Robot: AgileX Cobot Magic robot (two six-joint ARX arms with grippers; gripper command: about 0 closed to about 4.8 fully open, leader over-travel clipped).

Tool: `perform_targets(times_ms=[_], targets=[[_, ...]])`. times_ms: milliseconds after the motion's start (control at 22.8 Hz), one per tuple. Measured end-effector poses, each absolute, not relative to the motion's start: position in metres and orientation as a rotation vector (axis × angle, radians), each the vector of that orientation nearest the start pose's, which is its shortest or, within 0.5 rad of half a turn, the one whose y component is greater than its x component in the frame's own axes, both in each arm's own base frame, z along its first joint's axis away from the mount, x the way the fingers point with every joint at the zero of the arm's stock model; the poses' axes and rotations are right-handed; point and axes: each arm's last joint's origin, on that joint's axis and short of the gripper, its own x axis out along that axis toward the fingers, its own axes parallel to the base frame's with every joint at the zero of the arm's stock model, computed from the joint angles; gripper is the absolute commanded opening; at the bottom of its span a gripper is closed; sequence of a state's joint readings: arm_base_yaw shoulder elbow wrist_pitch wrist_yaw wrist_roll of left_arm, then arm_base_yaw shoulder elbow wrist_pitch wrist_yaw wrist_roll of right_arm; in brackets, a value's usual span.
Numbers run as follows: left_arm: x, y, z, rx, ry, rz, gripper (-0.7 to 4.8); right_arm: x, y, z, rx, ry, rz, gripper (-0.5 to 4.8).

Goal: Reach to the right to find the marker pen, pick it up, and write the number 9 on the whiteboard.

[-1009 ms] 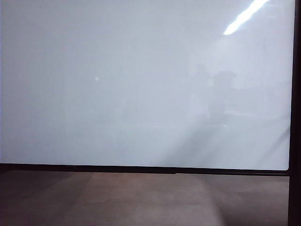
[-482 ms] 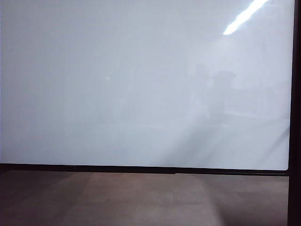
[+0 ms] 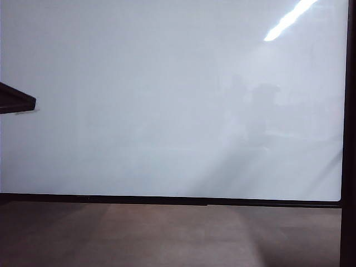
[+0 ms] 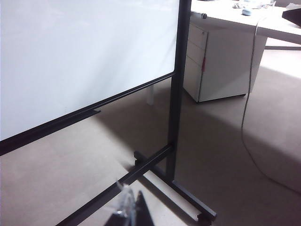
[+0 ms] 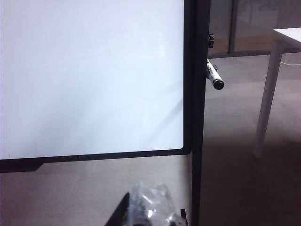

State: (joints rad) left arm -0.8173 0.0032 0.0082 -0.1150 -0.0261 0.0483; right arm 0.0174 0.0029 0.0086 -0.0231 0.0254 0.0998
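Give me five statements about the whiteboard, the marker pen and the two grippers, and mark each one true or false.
1. The whiteboard has a 9 drawn on it. False: its surface is blank apart from reflections.
2. The marker pen sticks out past the board's black frame post. True.
3. The right gripper holds the marker pen. False: it is shut, low in the right wrist view, apart from the pen.
4. A white drawer cabinet stands beyond the board's stand in the left wrist view. True.
5. The left gripper touches the whiteboard. False: it sits well clear of the board.
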Motion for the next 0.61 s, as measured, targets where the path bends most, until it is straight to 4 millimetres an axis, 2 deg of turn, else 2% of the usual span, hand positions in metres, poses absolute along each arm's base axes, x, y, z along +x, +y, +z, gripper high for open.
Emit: perform_targets(times_ms=[132,219,307,351,439,482,526,570,614], targets=[[0.067,-0.070,0.155,0.092,0.084,-0.792,-0.05,0.097,0.001,0.169,0.101,-0.034,-0.017,-0.06],[0.067,-0.070,0.155,0.092,0.084,-0.792,-0.05,0.096,-0.001,0.182,0.110,-0.160,-0.070,-0.06],[0.067,-0.070,0.155,0.092,0.084,-0.792,-0.05,0.087,-0.003,0.217,0.181,-0.282,-0.107,-0.06],[0.067,-0.070,0.155,0.092,0.084,-0.792,-0.05,0.071,-0.004,0.260,0.197,-0.416,-0.118,-0.06],[0.067,-0.070,0.155,0.092,0.084,-0.792,-0.05,0.058,-0.006,0.311,0.121,-0.581,-0.197,-0.06],[0.067,-0.070,0.155,0.092,0.084,-0.792,-0.05,0.064,-0.006,0.321,0.072,-0.561,-0.230,-0.06],[0.067,-0.070,0.155,0.092,0.084,-0.792,-0.05,0.088,-0.008,0.331,-0.004,-0.472,-0.263,-0.06],[0.067,-0.070,0.155,0.092,0.084,-0.792,-0.05,0.102,-0.009,0.335,-0.032,-0.423,-0.255,0.02],[0.067,-0.070,0.155,0.092,0.084,-0.792,-0.05,0.123,-0.012,0.340,-0.068,-0.372,-0.228,0.50]])
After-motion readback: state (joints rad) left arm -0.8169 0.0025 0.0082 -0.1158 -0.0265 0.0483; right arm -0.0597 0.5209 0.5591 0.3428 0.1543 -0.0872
